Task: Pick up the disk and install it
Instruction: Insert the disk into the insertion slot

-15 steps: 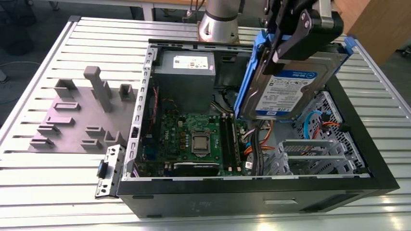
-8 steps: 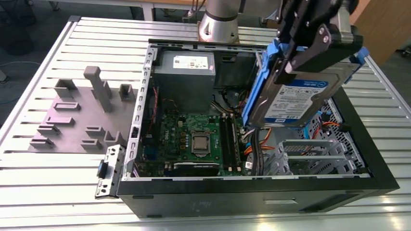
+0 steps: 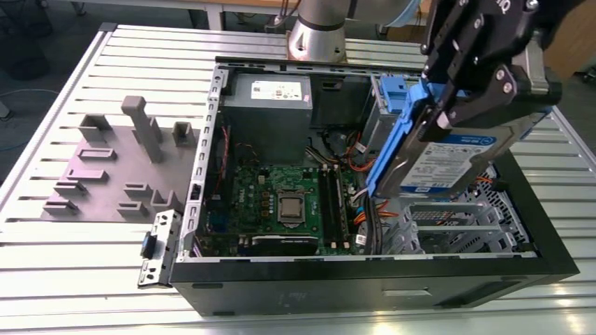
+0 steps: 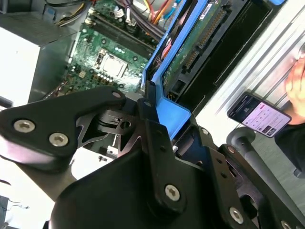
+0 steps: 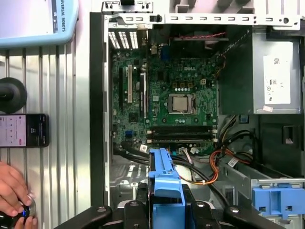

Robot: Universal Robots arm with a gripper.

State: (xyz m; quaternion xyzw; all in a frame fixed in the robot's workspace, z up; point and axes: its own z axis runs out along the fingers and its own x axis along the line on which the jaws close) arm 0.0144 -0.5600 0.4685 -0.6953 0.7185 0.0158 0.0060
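Note:
The disk (image 3: 445, 164) is a silver drive with a white-and-blue label in a bright blue bracket (image 3: 403, 132). It hangs tilted, on edge, above the drive cage side of the open computer case (image 3: 373, 269), at the exterior view's right. My black gripper (image 3: 463, 112) is shut on its upper end. In the second wrist view the gripper (image 4: 157, 114) clamps the blue bracket (image 4: 172, 114), and the disk's green circuit board (image 4: 195, 43) faces the camera. In the first wrist view the bracket (image 5: 164, 174) sticks out from the gripper (image 5: 166, 210) over the case's cables.
Inside the case lie the motherboard (image 5: 171, 95), a grey power-supply box (image 3: 270, 101) and a second blue bracket (image 5: 279, 198). A grey fixture plate (image 3: 112, 171) with upright blocks lies at the exterior view's left. A phone (image 5: 24, 130) and a person's hand (image 5: 14, 191) are beside the case.

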